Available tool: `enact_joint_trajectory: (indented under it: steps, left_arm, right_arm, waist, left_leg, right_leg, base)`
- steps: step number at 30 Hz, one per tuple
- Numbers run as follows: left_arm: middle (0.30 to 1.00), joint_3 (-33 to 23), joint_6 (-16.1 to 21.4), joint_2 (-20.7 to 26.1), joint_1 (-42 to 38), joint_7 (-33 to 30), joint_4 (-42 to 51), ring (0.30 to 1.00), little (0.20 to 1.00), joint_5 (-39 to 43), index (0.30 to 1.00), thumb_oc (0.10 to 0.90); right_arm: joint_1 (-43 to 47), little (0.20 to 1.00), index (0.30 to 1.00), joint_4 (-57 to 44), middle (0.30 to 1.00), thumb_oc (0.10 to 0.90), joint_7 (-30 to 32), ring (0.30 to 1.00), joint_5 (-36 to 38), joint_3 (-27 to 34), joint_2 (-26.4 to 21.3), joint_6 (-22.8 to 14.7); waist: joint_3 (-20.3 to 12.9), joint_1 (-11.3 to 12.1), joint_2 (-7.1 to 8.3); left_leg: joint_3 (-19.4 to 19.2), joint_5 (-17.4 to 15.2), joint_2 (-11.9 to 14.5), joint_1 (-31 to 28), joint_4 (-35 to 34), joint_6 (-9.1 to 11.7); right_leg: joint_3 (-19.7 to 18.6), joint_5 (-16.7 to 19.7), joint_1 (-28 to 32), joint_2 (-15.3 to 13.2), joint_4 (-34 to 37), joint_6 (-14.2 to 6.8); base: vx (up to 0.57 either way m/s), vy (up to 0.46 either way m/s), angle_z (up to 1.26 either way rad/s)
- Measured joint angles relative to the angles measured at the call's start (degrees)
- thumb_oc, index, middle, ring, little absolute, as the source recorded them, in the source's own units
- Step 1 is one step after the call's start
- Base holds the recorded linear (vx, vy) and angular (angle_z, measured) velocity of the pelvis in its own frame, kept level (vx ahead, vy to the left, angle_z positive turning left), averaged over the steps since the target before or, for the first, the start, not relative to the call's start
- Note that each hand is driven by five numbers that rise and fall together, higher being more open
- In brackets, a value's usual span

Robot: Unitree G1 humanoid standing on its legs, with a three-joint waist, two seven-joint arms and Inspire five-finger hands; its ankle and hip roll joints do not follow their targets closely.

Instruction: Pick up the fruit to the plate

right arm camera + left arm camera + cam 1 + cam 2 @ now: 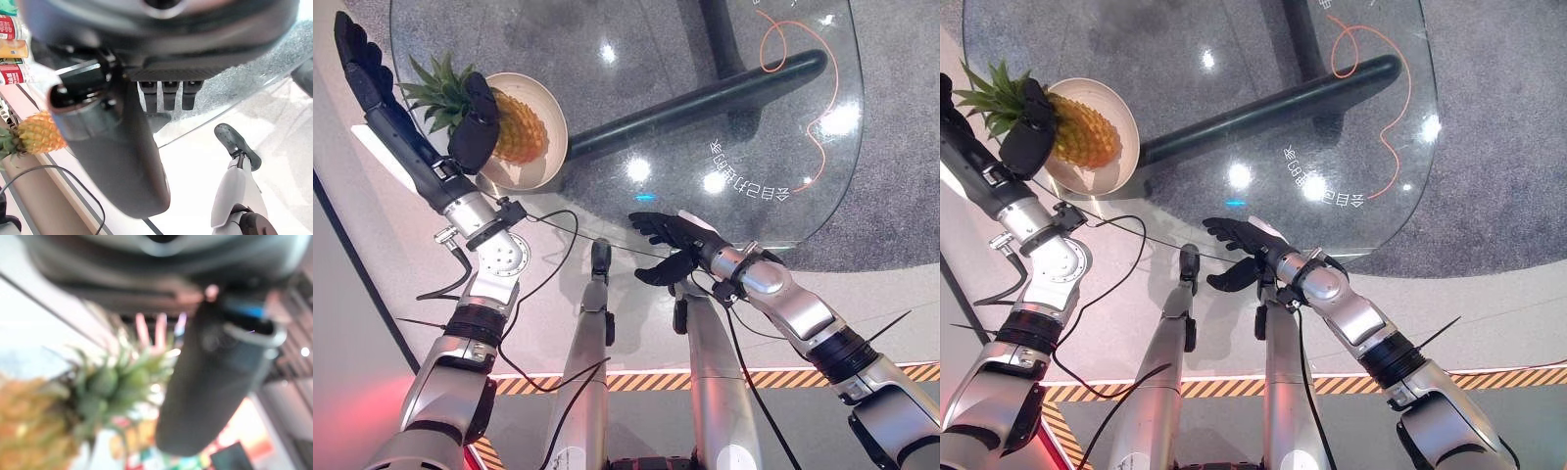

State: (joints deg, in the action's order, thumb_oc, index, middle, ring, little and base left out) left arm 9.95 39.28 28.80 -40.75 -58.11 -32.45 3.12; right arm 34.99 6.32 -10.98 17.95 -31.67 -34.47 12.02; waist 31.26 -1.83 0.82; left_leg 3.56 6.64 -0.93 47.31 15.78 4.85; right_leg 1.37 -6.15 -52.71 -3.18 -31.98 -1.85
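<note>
Glass table (705,59) carries a cream plate (548,108) at its left edge, with the pineapple (514,127) lying on it. The left hand (382,88) is beside the fruit, fingers straight, thumb overlapping the crown; contact is unclear. The right hand (668,240) hovers at the near edge, fingers relaxed.

Setting: robot test or demo area, indoors. Evidence: round glass table (724,108) on a black base over grey carpet (901,117); orange-and-black hazard tape (773,377) on the pale floor; packaged goods (12,49) on the table.
</note>
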Motion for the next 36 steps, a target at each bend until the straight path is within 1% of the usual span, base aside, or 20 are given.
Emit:
enact_joint_trajectory:
  steps: [8,13,17,20,22,25,30,32,36]
  left_arm:
    - [0.900,0.0,-0.1,0.0,0.3,0.1,0.0,0.900,0.900,-1.9,0.900,0.800]
    - [0.900,0.0,-0.1,1.3,0.7,0.2,0.0,0.900,0.900,-3.0,0.900,0.800]
    - [0.900,0.0,-0.2,1.4,1.5,0.3,0.3,0.900,0.900,-3.1,0.900,0.800]
    - [0.900,-0.1,-0.2,1.6,3.8,1.3,3.1,0.900,0.900,-3.5,0.900,0.800]
    - [0.900,-0.1,-0.2,1.6,4.8,2.1,4.8,0.900,0.900,-3.7,0.900,0.800]
    - [0.900,-0.5,-0.3,1.9,6.6,4.2,6.7,0.900,0.900,-3.7,0.900,0.800]
    - [0.900,-2.7,-0.4,2.1,10.8,7.7,9.2,0.900,0.900,-3.6,0.900,0.800]
    - [0.900,-3.9,-0.4,2.3,12.5,9.2,10.7,0.900,0.900,-3.2,0.900,0.800]
    - [0.900,-4.3,-0.6,2.7,14.8,13.0,14.2,0.900,0.900,0.9,0.900,0.800]
  right_arm:
    - [-0.7,0.900,0.900,0.0,0.900,0.800,0.0,0.900,0.0,0.0,0.0,-0.2]
    - [-1.3,0.900,0.900,0.0,0.900,0.800,0.0,0.900,0.0,0.0,0.0,-0.3]
    - [-2.5,0.900,0.900,0.0,0.900,0.800,-0.1,0.900,0.0,0.0,0.1,-0.3]
    - [-3.7,0.900,0.900,0.0,0.900,0.800,-0.1,0.900,-0.1,0.0,0.3,-0.3]
    - [-4.4,0.900,0.900,0.0,0.900,0.800,-0.1,0.900,-0.3,0.1,0.5,-0.4]
    - [-5.4,0.900,0.900,-0.1,0.900,0.800,-0.2,0.900,-0.4,0.1,0.6,-0.4]
    - [-8.9,0.900,0.900,-0.1,0.900,0.800,-0.7,0.900,-0.6,0.5,0.6,-1.4]
    - [-10.3,0.900,0.900,-0.1,0.900,0.800,-1.6,0.900,-1.1,0.9,0.6,-1.6]
    - [-12.7,0.900,0.900,0.0,0.900,0.800,-1.9,0.900,-2.3,2.1,0.9,-2.2]
  waist:
    - [0.0,0.0,-0.01]
    - [0.0,-0.1,-0.03]
    - [0.0,0.0,-0.04]
    - [0.0,0.0,-0.05]
    - [0.0,0.0,-0.05]
    - [0.0,0.1,-0.11]
    - [0.1,0.2,-0.24]
    - [0.0,0.4,-0.27]
    - [0.0,1.8,-0.51]
  left_leg:
    - [-0.2,0.1,0.0,-0.2,-0.2,-0.2]
    - [-0.3,0.2,0.0,-0.8,-0.1,-0.2]
    - [-0.4,0.2,0.0,-3.1,-0.7,-0.3]
    - [-0.4,0.0,0.1,-5.1,-1.0,0.0]
    - [-0.5,0.0,0.1,-6.1,-1.6,0.0]
    - [-0.5,0.0,0.3,-7.7,-2.0,0.0]
    - [-0.4,0.3,0.6,-12.7,-3.9,-0.1]
    - [-0.3,0.3,0.6,-15.1,-4.7,-0.1]
    - [0.0,0.4,0.8,-18.6,-6.0,0.0]
  right_leg:
    - [-0.2,0.1,0.0,0.0,0.1,0.2]
    - [-0.3,0.2,0.5,0.0,0.0,0.3]
    - [-0.4,0.2,2.6,0.0,0.1,0.3]
    - [-0.5,-0.2,4.5,0.0,0.2,-0.2]
    - [-0.5,-0.4,5.2,0.0,0.4,-0.1]
    - [-0.5,-0.4,6.7,0.2,0.9,0.0]
    - [-0.3,-0.7,11.6,0.4,2.0,-0.2]
    - [-0.2,-0.8,13.9,0.4,2.5,-0.2]
    - [0.0,-1.1,17.1,0.5,3.2,-0.2]
  base:
    - [0.00,-0.005,0.00]
    - [-0.01,-0.051,-0.01]
    - [-0.01,-0.061,0.00]
    - [-0.03,-0.075,0.00]
    - [-0.03,-0.102,0.00]
    - [-0.03,-0.107,-0.02]
    - [-0.03,-0.097,-0.01]
    - [-0.03,-0.104,0.02]
    - [-0.04,-0.092,0.01]
